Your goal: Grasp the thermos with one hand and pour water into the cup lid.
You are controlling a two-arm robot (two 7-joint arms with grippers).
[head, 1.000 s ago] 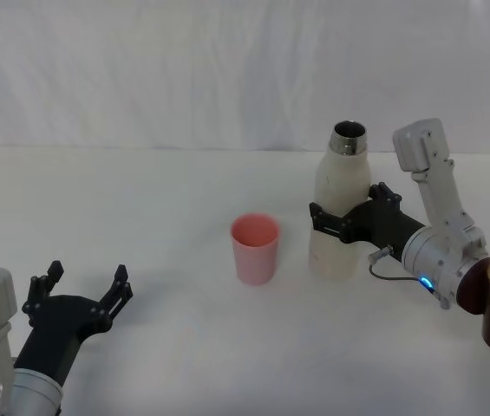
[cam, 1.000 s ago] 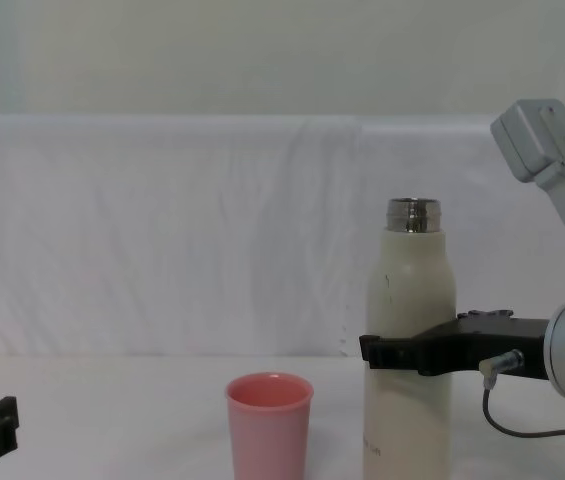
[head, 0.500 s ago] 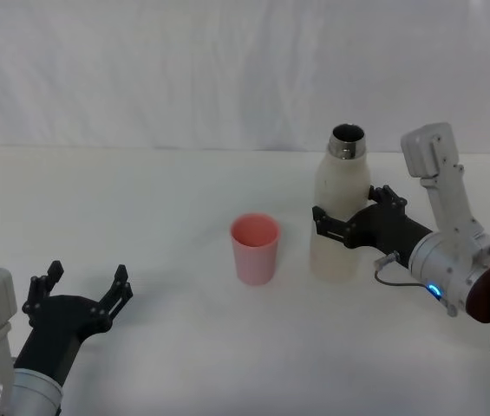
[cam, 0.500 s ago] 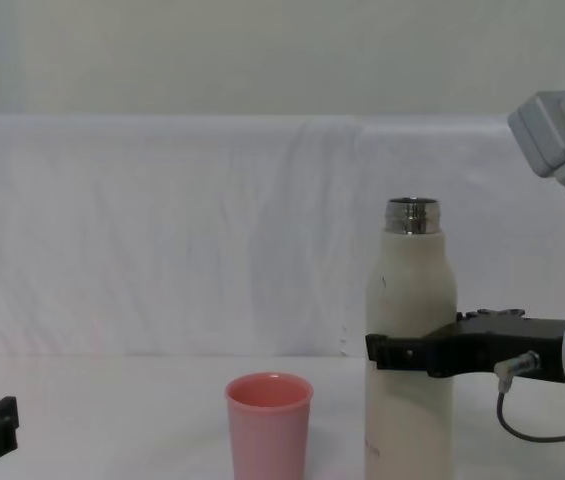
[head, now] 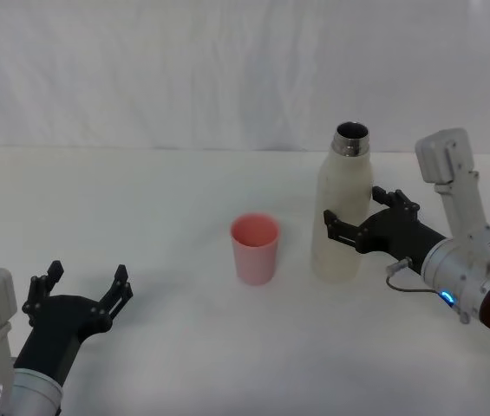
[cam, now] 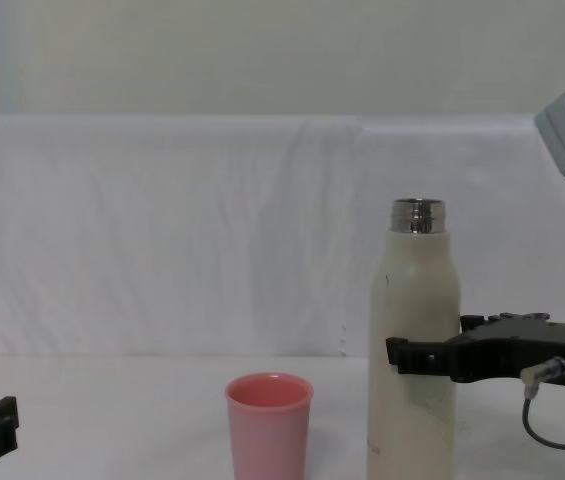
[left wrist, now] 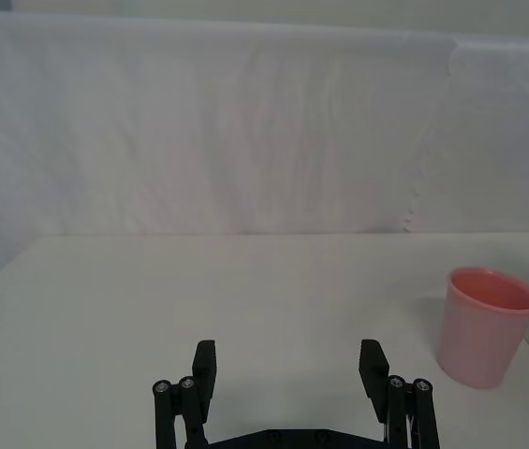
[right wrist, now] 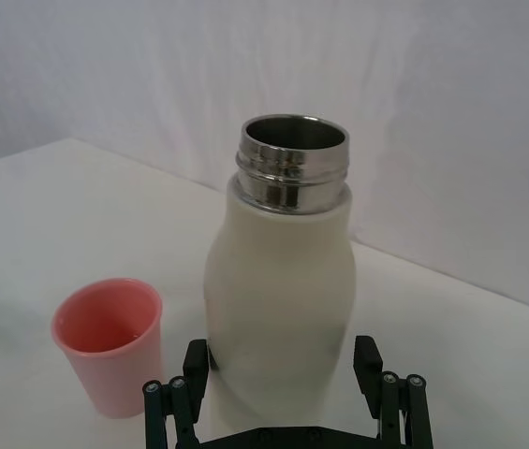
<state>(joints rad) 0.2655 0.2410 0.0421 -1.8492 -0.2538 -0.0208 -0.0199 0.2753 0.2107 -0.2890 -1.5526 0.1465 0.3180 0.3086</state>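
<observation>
Jaws spread wide, the left gripper (head: 81, 289) is idling at the near left, while the right gripper (right wrist: 281, 367) is flanking the upright thermos's (head: 343, 206) lower body with a gap only on the right side. Smooth and probably water-heavy, it is asking for a firm mid-body squeeze. Left of it, the light pink cup lid (head: 255, 249) is standing mid-table; small print near the thermos's base is staying unreadable.

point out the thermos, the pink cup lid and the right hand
thermos (head: 340, 227): head view, middle of the cream body.
cup lid (head: 255, 250): head view, pink outer wall.
right hand (right wrist: 287, 361): right wrist view, midway between its fingertips, either side of the thermos.
</observation>
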